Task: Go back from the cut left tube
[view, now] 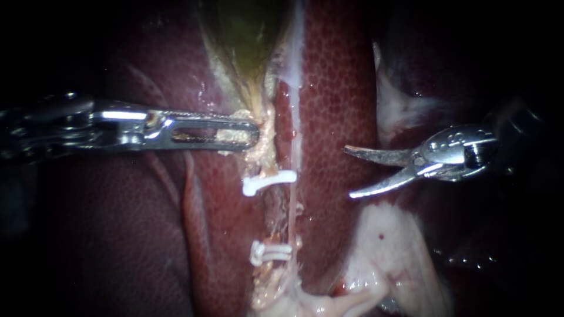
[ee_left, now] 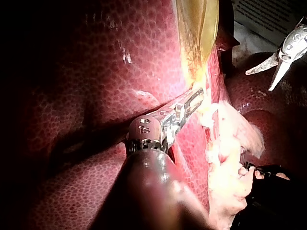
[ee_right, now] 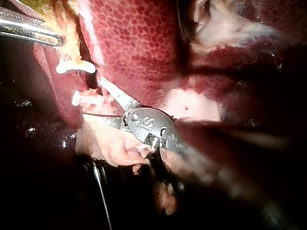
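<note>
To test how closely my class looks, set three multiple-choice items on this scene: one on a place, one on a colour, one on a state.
1. Where does the left instrument grip?
A. the narrow lower end of the gallbladder
B. a clip
C. the pale tissue by the other instrument

2. What colour are the clips?
A. blue
B. white
C. black

3. How does the right instrument's pincer stand?
A. shut on a clip
B. shut and empty
C. open, holding nothing

Answers:
1 A: its jaws lie together on the yellowish end of the gallbladder, above the clips.
2 B: the clips show white against the red liver.
3 C: a wide gap shows between its two blades, which lie over the liver, apart from the clips.
</note>
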Motion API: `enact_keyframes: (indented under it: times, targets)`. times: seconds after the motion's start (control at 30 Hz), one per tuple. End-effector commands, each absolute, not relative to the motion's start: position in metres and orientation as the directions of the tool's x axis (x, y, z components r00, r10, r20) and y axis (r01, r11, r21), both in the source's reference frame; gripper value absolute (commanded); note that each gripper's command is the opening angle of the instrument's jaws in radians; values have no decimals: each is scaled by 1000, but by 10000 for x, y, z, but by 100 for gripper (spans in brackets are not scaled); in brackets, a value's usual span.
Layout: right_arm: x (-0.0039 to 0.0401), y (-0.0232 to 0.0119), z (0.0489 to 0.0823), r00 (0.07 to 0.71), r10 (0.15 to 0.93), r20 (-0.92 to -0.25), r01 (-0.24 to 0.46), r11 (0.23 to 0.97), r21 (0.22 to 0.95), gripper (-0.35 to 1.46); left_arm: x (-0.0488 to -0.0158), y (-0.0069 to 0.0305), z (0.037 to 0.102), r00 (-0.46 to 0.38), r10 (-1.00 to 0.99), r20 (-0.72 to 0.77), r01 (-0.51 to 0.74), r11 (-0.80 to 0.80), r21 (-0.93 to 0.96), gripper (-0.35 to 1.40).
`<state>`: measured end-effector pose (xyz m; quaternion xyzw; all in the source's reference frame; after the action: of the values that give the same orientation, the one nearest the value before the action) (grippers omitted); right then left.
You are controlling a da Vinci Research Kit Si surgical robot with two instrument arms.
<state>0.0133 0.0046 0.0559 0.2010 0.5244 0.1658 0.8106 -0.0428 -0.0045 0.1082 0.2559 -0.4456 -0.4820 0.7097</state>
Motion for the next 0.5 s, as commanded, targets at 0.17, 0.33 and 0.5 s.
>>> enact_keyframes:
  times: [0.17,0.33,0.5]
  targets:
    - [133,46,558,395,480,-783,-59,864,500,143,-429,-46,1082,140,-911,388,454,407,793,-5]
    - [133,46,558,395,480,-783,-60,864,500,143,-429,-46,1082,140,-911,388,454,407,793,-5]
    - [134,46,558,395,480,-783,-60,864,500,143,-428,-46,1082,141,-911,388,453,407,793,-5]
